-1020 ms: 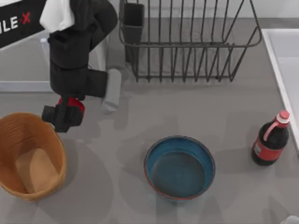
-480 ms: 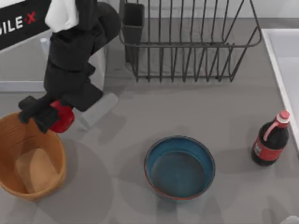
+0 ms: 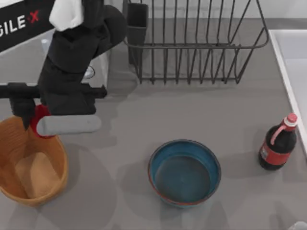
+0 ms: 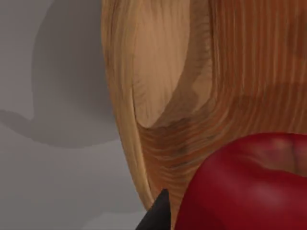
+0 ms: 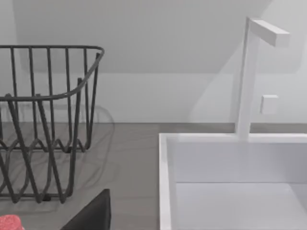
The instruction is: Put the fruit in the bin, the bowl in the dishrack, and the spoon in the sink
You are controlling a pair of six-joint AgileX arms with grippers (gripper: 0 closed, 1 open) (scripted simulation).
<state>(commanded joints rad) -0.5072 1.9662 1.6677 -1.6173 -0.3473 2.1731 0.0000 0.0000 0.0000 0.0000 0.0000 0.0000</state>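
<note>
Now your left claw (image 3: 34,120), clamped on the fruit (image 3: 39,119), hangs over the bin's (image 3: 19,191) 12 o'clock rim; its floor lies toward 6.

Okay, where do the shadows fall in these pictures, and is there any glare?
Top view: soft grey shadows of the left arm spread across the table around the wide blue bowl, and the dark red-labelled bottle casts one toward the left. Left wrist view: a curved shadow lies on the table beside the ribbed orange-tan basket; the glossy red fruit shows a faint sheen. Right wrist view: a broad shadow crosses the wall.
</note>
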